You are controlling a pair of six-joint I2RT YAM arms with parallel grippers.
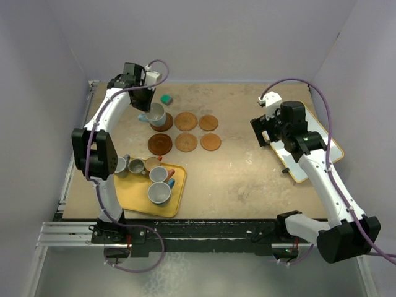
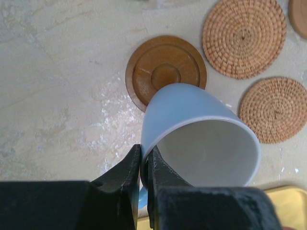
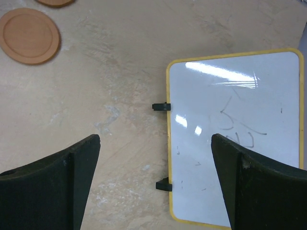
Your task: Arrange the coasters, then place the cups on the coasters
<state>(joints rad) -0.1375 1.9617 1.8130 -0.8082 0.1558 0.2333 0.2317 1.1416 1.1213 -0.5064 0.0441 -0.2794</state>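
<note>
1. Coasters [image 1: 186, 142] lie in two rows of three on the bench [image 1: 247, 179], so I judge the arranging done.
2. No cup is seated yet. One light blue cup [image 2: 201, 139] hangs tilted over the dark back-left coaster [image 2: 165, 72], and five cups [image 1: 159, 193] wait at the yellow tray [image 1: 136, 197].
3. My left pincer [image 2: 144, 160] is clamped on that cup's rim, arm stretched far out; I can't tell whether cup and coaster touch.
4. My right pincer [image 3: 154, 139] hovers spread wide and empty at the whiteboard [image 3: 235, 134] edge, well apart from the grid.
</note>
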